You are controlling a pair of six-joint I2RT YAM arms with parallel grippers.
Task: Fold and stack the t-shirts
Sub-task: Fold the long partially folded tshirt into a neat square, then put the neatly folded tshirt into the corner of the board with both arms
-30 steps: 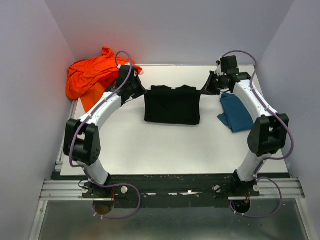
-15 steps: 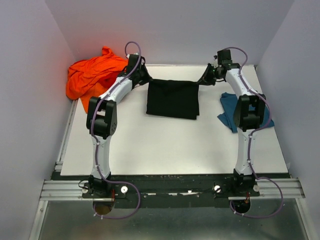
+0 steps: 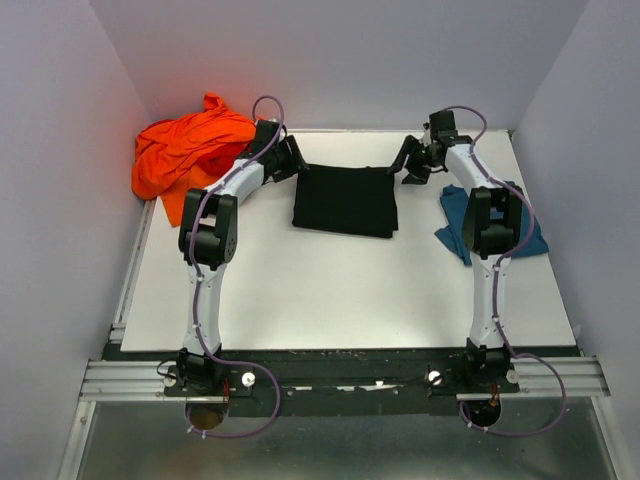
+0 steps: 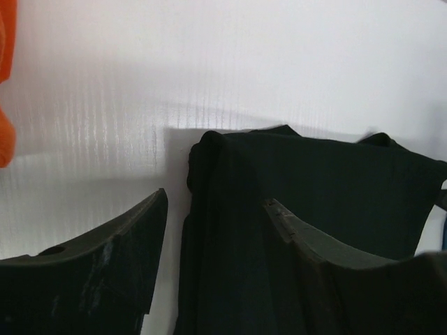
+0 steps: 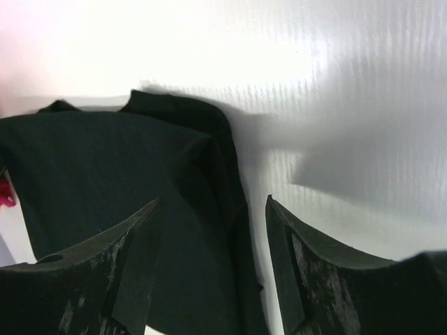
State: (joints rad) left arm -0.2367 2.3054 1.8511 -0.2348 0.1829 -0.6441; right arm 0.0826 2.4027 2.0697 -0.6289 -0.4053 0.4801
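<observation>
The black t-shirt (image 3: pixel 346 200) lies folded into a rectangle on the white table at centre back. My left gripper (image 3: pixel 296 160) hovers open over its far left corner (image 4: pixel 209 150), fingers astride the folded edge without gripping it. My right gripper (image 3: pixel 404 162) is open over the far right corner (image 5: pixel 202 115), its fingers also straddling the cloth edge. An orange t-shirt (image 3: pixel 185 150) lies crumpled at the back left. A teal-blue t-shirt (image 3: pixel 475 225) lies bunched at the right, under the right arm.
White walls close in the table at the back and on both sides. The orange cloth (image 4: pixel 5 84) shows at the left edge of the left wrist view. A bit of pink (image 5: pixel 5 192) shows at the left edge of the right wrist view.
Both arms carried the shirt's far edge towards the back, then both grippers opened and let go. The black shirt now lies flat as a smaller rectangle.
</observation>
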